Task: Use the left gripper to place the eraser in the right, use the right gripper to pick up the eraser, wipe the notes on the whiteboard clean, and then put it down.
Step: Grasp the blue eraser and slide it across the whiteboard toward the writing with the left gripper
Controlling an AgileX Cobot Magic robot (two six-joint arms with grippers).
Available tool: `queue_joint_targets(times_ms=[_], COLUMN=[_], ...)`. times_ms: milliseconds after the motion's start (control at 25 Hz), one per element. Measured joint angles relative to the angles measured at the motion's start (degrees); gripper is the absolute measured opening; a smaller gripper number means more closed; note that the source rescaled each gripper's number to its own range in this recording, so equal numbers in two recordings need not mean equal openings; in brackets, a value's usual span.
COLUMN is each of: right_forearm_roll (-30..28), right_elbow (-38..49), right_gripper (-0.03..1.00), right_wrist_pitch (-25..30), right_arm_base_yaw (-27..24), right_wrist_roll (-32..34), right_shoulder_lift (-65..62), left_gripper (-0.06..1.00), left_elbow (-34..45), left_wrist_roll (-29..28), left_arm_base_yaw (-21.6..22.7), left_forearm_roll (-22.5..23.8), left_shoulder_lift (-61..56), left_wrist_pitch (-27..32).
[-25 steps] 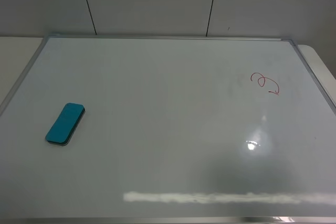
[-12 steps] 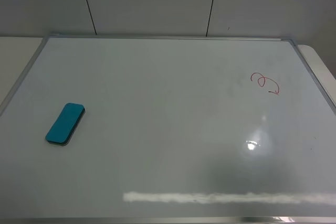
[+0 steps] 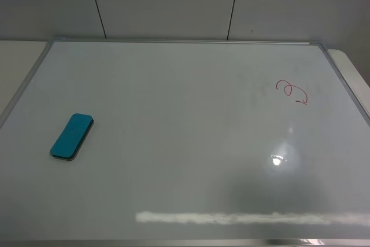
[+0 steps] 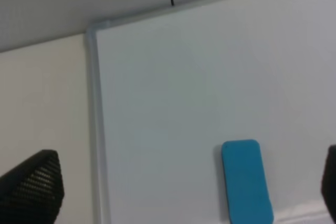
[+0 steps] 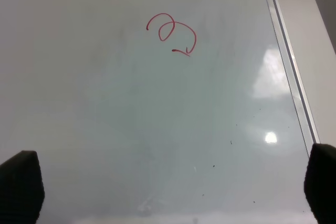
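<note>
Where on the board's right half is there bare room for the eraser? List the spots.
The whiteboard is nearly all bare. Free: the wide middle between the eraser and the red scribble, and the right part in front of the scribble, up to the frame. Avoid only the scribble itself; nothing is crowded.

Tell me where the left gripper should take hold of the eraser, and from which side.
Grip the eraser across its two long edges near mid-length, coming from straight above. It lies flat on the whiteboard, so only its top and thin sides are reachable. Its long axis runs diagonally in the high view, so probably turn the left gripper to match.
</note>
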Motion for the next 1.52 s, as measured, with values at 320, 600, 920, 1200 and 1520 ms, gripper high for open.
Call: queue_joint_targets(times_ms=[320,600,920,1200,1520], right_forearm_roll=[0.0,0.0,0.0,0.0,0.0], right_elbow=[0.0,0.0,0.0,0.0,0.0], right_gripper=[1.0,1.0,1.0,1.0,1.0], right_wrist_pitch=[0.0,0.0,0.0,0.0,0.0], right_arm_base_yaw=[0.0,0.0,0.0,0.0,0.0], right_wrist_roll=[0.0,0.0,0.0,0.0,0.0], right_shoulder_lift=[0.0,0.0,0.0,0.0,0.0], left_gripper=[1.0,1.0,0.87,0.05,0.01], left_elbow=[-8.52,-9.3,-9.3,-9.3,-9.3], left_wrist_roll=[0.21,-0.85,-5.25,-10.98,-5.75], left_arm_base_yaw=[0.0,0.0,0.0,0.0,0.0], left_forearm_roll=[-3.79,-4.67,-4.72,-5.9,-14.62], left_shoulder_lift=[32.65,47.32,55.95,59.04,62.23], left_wrist_pitch=[0.82,1.13,-1.85,1.19,0.05])
